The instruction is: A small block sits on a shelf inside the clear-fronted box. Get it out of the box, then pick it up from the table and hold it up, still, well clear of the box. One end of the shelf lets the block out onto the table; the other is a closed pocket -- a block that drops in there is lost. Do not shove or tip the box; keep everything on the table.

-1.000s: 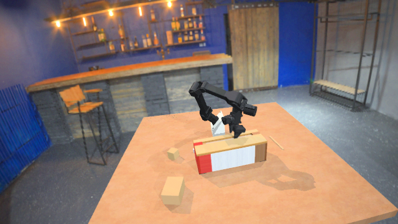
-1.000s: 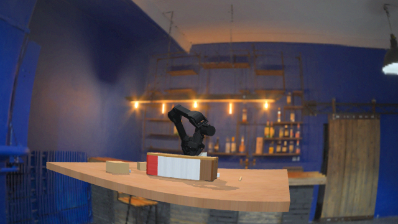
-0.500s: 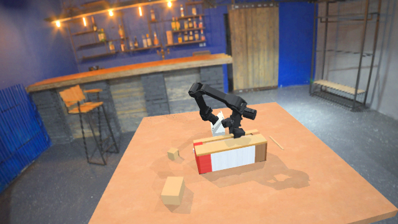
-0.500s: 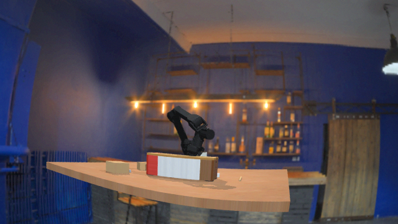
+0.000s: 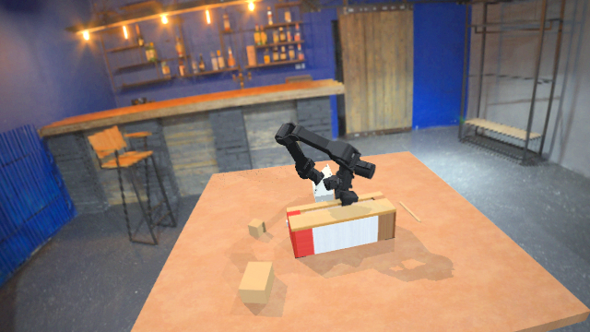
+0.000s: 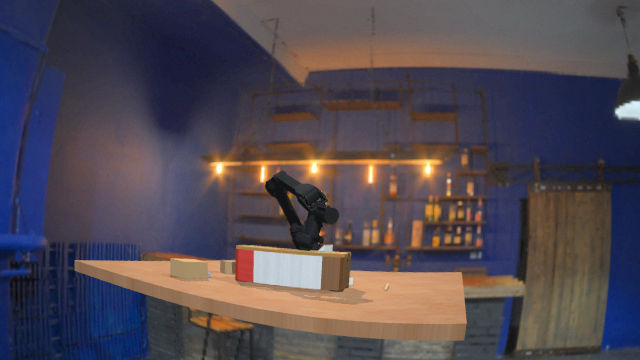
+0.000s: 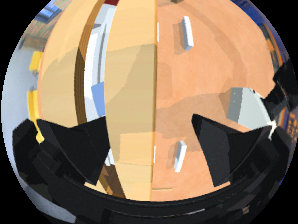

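The box [image 5: 346,234] [image 6: 287,270] stands upright, with a red end at the left, a pale front panel and a brown end at the right. No block shows through the front in the top and exterior views. Through the top slot in the wrist view, a blue piece [image 7: 98,100], apparently the block, shows against the white inside; its exact place on the shelf is unclear. My gripper [image 5: 348,202] [image 6: 309,247] [image 7: 157,116] is open and empty at the box top. In the wrist view the rear top plank lies between the fingertips, with the left finger beside the slot.
A large tan block [image 5: 256,282] [image 6: 188,268] and a smaller one [image 5: 256,228] [image 6: 227,266] stand left of the box. A thin stick [image 5: 409,211] [image 6: 386,286] lies to its right. Two white bars [image 7: 187,33] [image 7: 180,156] lie behind the box, near the pale arm base [image 7: 250,107].
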`<state>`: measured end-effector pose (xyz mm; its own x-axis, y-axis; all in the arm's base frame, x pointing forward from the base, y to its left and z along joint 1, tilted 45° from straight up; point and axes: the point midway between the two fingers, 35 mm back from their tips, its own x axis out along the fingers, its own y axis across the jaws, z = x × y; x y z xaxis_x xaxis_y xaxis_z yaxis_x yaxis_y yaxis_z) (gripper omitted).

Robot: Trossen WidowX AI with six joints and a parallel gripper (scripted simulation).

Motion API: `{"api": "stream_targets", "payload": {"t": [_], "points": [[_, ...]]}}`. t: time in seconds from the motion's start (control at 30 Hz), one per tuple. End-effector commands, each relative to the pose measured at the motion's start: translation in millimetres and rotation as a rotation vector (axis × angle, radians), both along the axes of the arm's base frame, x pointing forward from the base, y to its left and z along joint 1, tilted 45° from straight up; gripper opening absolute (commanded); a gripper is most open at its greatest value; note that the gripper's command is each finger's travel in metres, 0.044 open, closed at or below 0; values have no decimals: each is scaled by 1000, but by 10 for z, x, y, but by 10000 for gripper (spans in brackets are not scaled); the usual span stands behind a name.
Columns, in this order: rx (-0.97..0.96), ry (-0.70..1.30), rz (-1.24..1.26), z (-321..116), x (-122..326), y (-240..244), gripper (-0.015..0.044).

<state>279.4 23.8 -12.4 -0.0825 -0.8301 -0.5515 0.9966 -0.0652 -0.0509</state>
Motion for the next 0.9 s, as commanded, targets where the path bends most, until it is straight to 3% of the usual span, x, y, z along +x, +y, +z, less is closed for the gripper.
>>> {"api": "stream_targets", "payload": {"t": [0.0,0.87], "points": [[-1,-3,3,63,6,-60,400],[-1,-3,3,101,29,-101,400]]}}
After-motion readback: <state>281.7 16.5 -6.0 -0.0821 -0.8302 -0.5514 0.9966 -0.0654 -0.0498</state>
